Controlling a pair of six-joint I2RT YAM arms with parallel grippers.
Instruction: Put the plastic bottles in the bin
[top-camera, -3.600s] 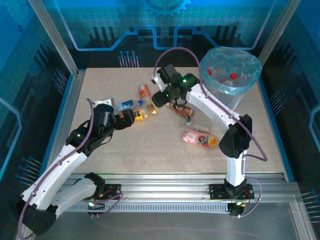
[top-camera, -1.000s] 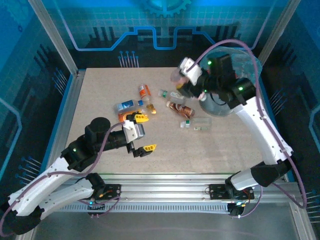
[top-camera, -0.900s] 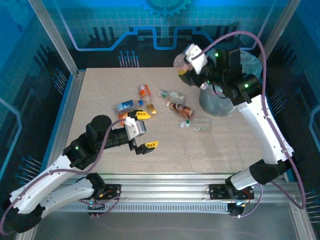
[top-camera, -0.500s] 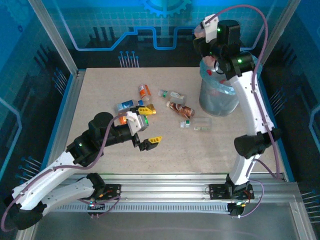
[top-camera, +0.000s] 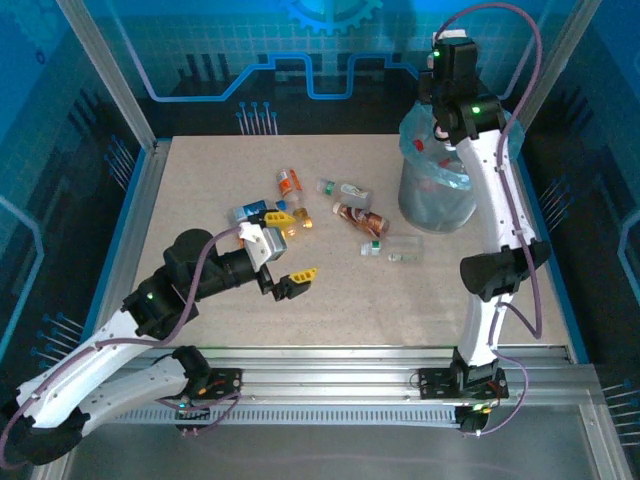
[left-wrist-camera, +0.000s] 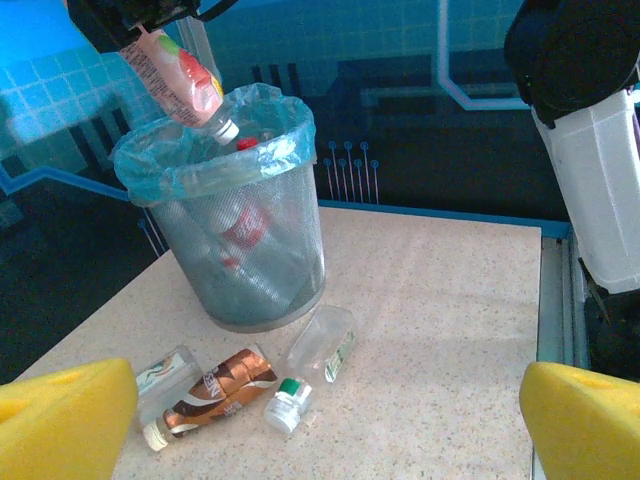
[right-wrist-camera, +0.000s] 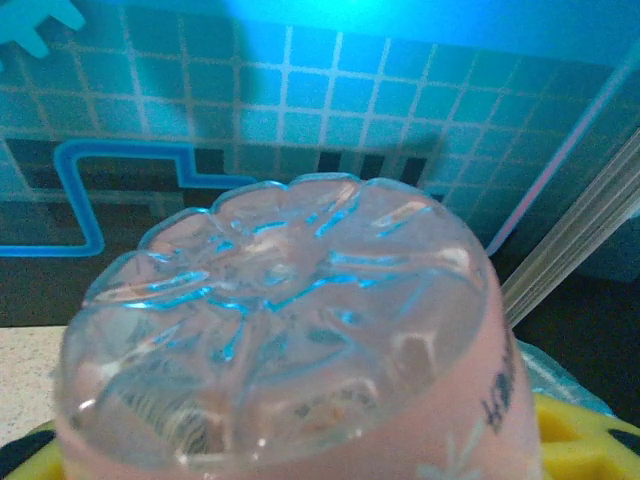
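Note:
My right gripper (top-camera: 438, 108) is raised over the bin (top-camera: 436, 190) and is shut on a pink-labelled plastic bottle (left-wrist-camera: 176, 78). The bottle hangs cap down just above the bin's blue-bag rim (left-wrist-camera: 205, 160), and its clear base (right-wrist-camera: 290, 320) faces the right wrist camera. Red-capped bottles lie inside the bin. On the table lie a brown bottle (top-camera: 362, 217), a clear green-capped bottle (left-wrist-camera: 285, 402), an orange-labelled bottle (top-camera: 290, 182) and a blue-labelled bottle (top-camera: 250, 212). My left gripper (top-camera: 292, 244) stands open and holds nothing, just near of the blue-labelled bottle.
Another clear bottle (top-camera: 346, 188) lies behind the brown one, and an orange-juice bottle (top-camera: 296, 222) lies by my left gripper's far fingertip (top-camera: 280, 215). The right arm's elbow (top-camera: 495, 272) hangs over the table's right side. A raised metal edge (top-camera: 150, 200) borders the table.
The right arm has swung the pink bottle up from over the table's far middle to above the bin. The left gripper has edged slightly towards the bottles, still open.

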